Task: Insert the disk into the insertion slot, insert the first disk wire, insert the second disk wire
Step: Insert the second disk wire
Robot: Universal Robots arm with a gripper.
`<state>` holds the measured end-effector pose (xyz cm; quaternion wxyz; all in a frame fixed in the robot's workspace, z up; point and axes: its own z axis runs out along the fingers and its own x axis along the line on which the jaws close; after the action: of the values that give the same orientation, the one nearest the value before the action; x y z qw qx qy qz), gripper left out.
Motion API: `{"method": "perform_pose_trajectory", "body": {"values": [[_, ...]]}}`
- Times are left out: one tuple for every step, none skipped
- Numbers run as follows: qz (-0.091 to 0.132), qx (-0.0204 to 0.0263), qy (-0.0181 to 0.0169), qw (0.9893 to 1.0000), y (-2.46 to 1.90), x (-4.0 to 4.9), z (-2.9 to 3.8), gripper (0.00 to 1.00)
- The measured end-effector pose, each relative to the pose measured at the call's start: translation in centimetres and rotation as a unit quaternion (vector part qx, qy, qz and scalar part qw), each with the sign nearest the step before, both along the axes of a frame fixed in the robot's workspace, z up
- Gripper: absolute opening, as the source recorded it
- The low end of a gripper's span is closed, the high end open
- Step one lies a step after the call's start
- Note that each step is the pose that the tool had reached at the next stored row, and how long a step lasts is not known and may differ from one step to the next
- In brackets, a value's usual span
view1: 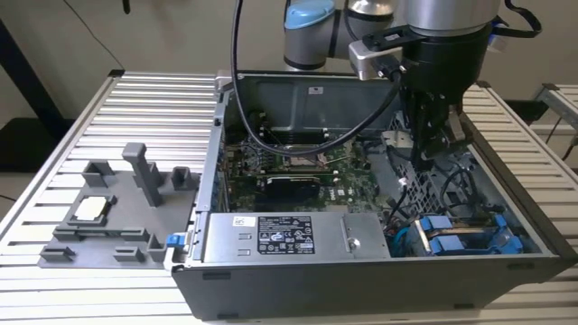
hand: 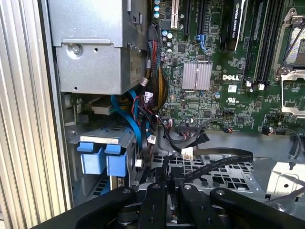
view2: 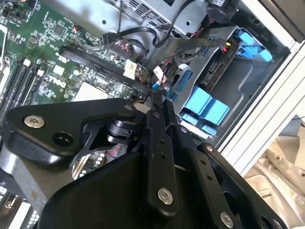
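Observation:
The disk (view1: 462,238), in its bright blue carrier, lies inside the insertion slot (view1: 516,238) at the case corner nearest the exterior view's lower right. Its blue tabs (hand: 102,160) and its connector edge (view2: 215,71) also show in both wrist views. My gripper (view1: 435,147) hangs inside the case just behind the disk. Its fingers (view2: 156,102) are pressed together on the end of a flat black wire (hand: 217,164). The same wire (view2: 97,62) trails back over the motherboard. A small white plug (hand: 187,152) dangles close to the fingertips.
A silver power-supply box (view1: 280,237) sits in the case next to the disk bay. The green motherboard (view1: 298,176) lies behind it, with loose cable bundles (hand: 155,71) alongside. A grey plastic fixture tray (view1: 118,210) with upright posts stands on the slatted table (view1: 54,284) at the exterior view's left.

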<state>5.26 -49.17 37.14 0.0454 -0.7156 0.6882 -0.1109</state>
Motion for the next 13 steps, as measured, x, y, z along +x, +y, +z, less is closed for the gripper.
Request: {"method": "perform_pose_trajectory", "body": {"values": [[0.001,0.0000,0.0000,1.0000,0.00,0.00,0.00,0.16],[0.001,0.0000,0.0000,1.0000,0.00,0.00,0.00,0.16],[0.001,0.0000,0.0000,1.0000,0.00,0.00,0.00,0.16],[0.002,0.0000,0.0000,1.0000,0.00,0.00,0.00,0.16],[0.002,0.0000,0.0000,1.0000,0.00,0.00,0.00,0.16],[0.003,0.0000,0.0000,1.0000,0.00,0.00,0.00,0.16],[0.003,0.0000,0.0000,1.0000,0.00,0.00,0.00,0.16],[0.003,0.0000,0.0000,1.0000,0.00,0.00,0.00,0.16],[0.003,0.0000,0.0000,1.0000,-0.01,0.00,0.00,0.16],[0.003,0.0000,0.0002,1.0000,-0.05,0.01,0.00,0.16],[0.003,0.0000,0.0012,1.0000,-0.13,0.09,0.00,0.16],[0.003,0.0000,0.0029,1.0000,-0.30,0.21,0.00,0.16],[0.003,0.0001,0.0050,1.0000,-0.54,0.34,-0.01,0.16]]}}
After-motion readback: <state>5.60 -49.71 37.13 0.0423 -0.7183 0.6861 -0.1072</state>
